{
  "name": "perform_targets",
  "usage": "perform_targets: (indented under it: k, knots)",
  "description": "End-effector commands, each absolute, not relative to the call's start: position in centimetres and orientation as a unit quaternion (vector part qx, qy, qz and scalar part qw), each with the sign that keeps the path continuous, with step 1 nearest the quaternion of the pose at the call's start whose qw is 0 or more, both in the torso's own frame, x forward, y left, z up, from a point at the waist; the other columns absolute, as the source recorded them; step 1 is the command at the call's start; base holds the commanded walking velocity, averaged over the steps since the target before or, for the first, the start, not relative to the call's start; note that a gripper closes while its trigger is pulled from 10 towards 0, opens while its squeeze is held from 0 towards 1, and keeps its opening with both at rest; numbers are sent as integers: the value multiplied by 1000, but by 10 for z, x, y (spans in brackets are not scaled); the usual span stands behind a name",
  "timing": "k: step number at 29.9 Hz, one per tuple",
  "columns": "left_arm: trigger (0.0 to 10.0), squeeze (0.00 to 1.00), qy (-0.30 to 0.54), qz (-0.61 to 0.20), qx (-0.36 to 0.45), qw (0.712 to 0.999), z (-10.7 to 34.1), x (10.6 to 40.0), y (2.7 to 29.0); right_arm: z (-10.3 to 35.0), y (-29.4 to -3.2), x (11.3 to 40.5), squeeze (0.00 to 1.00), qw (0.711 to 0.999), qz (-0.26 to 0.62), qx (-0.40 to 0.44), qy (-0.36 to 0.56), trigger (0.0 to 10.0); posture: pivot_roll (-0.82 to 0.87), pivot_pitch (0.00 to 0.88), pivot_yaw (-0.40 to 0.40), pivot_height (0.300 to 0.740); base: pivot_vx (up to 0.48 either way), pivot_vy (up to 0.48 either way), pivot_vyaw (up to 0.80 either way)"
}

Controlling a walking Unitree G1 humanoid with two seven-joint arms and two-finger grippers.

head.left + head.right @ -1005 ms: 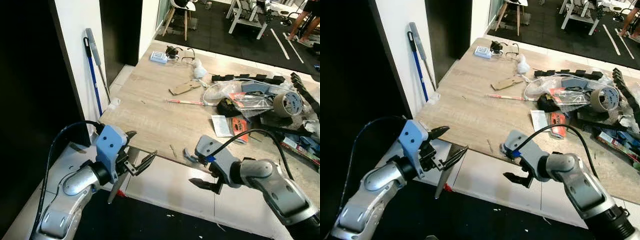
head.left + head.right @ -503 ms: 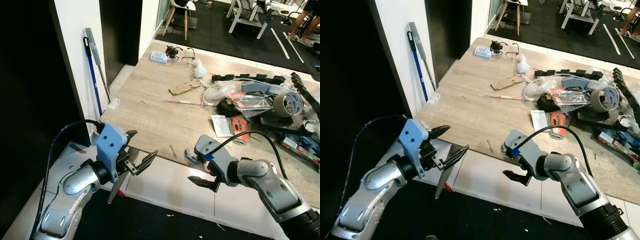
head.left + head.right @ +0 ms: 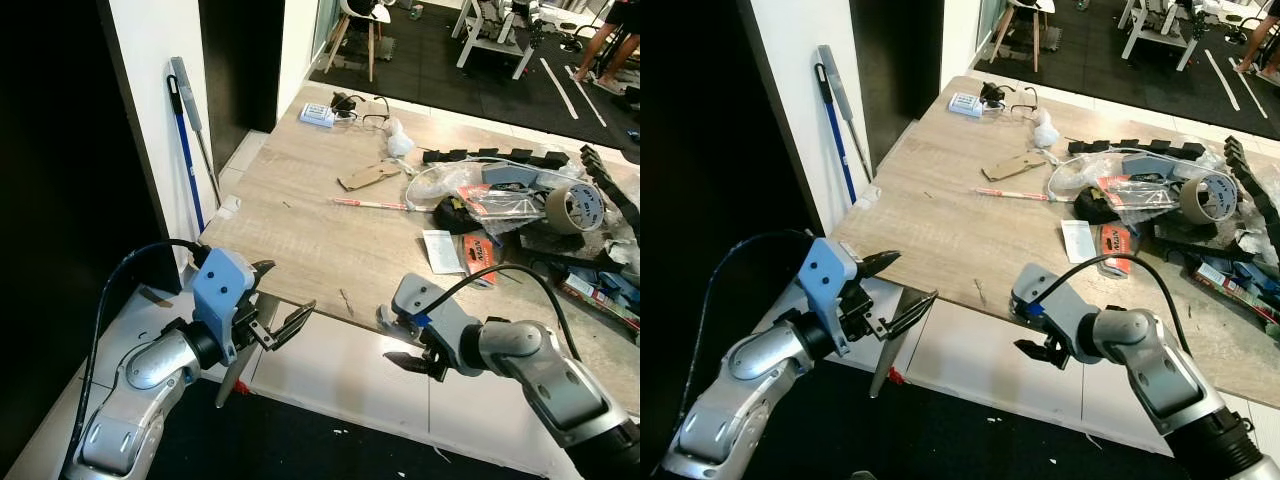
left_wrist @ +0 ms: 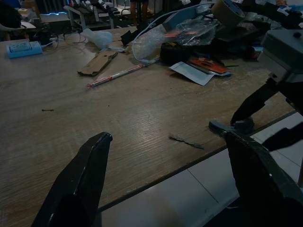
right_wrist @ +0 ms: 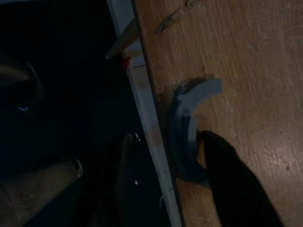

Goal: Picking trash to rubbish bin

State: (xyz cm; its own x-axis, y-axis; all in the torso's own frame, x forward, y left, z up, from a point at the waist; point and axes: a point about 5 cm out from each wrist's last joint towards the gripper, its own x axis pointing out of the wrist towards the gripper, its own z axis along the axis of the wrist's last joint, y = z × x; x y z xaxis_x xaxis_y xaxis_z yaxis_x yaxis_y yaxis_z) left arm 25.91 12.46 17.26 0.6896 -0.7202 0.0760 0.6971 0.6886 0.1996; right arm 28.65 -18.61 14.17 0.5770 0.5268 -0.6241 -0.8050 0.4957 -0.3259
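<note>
A grey curved scrap (image 5: 189, 127) lies right at the near edge of the wooden table (image 3: 300, 240). My right gripper (image 3: 408, 360) is at that edge, open. One finger (image 5: 232, 184) rests on the tabletop and touches the scrap's end; the other sits below the edge in the dark. The scrap (image 4: 232, 126) also shows in the left wrist view, with the right fingers on either side of the table edge. My left gripper (image 3: 283, 295) hangs open and empty before the table's left corner. A thin sliver (image 3: 345, 300) lies between the two grippers.
Further back lie a cardboard piece (image 3: 368, 176), a red-and-white stick (image 3: 370, 204), a paper (image 3: 440, 250), an orange packet (image 3: 480, 255), a plastic bag pile (image 3: 480, 190) and a tape roll (image 3: 577, 207). A mop (image 3: 185, 130) leans on the left wall. White floor tiles (image 3: 330, 370) lie below.
My right gripper's fingers have drawn closer together at the table edge and shifted slightly right. The left gripper has not moved.
</note>
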Motion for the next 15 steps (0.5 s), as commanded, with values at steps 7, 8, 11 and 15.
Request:
perform_targets:
  k: [7, 8, 11, 15]
  knots:
    - [10000, 0, -77, -396, 82, 911, 174, 256, 121, 122, -195, 279, 0, 821, 397, -305, 275, 1882, -21, 128, -66, 740, 0, 0, 0]
    - [10000, 0, -77, -397, 82, 911, 174, 256, 121, 122, -195, 279, 0, 821, 396, -304, 276, 1451, -21, 128, -66, 740, 0, 0, 0]
    - [10000, 0, -77, -397, 82, 911, 174, 256, 122, 121, -197, 279, 0, 821, 393, -307, 279, 353, -19, 128, -65, 740, 0, 0, 0]
    - [10000, 0, -76, -397, 82, 911, 173, 256, 122, 120, -198, 279, 0, 821, 391, -307, 280, 0, -19, 128, -64, 740, 0, 0, 0]
